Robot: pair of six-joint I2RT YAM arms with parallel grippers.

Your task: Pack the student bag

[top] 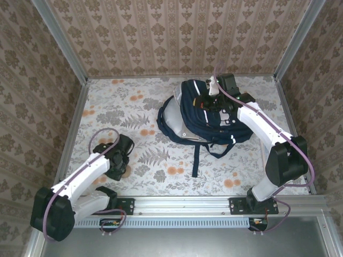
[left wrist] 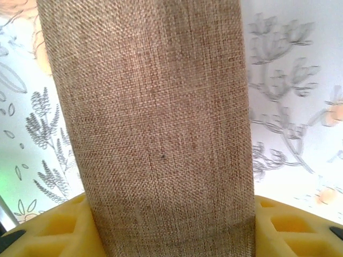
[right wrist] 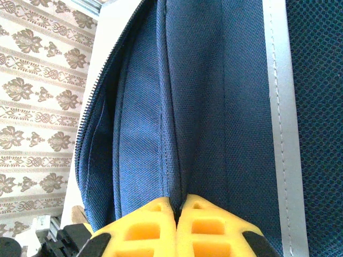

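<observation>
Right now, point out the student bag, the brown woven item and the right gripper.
student bag [top: 206, 127], top external view, navy front panel.
brown woven item [left wrist: 155, 134], left wrist view, middle of its face.
right gripper [right wrist: 177, 206], right wrist view, between its yellow fingertips.

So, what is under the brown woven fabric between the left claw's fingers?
The floral tablecloth shows on either side of the brown woven fabric; anything directly beneath it is covered.

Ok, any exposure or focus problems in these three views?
Top external: even, soft light, no harsh shadows around the student bag; walls lean outward, a wide-angle look. Left wrist: brown woven cloth sharp, tablecloth behind it washed out and soft. Right wrist: bag weave crisp, no glare.
</observation>
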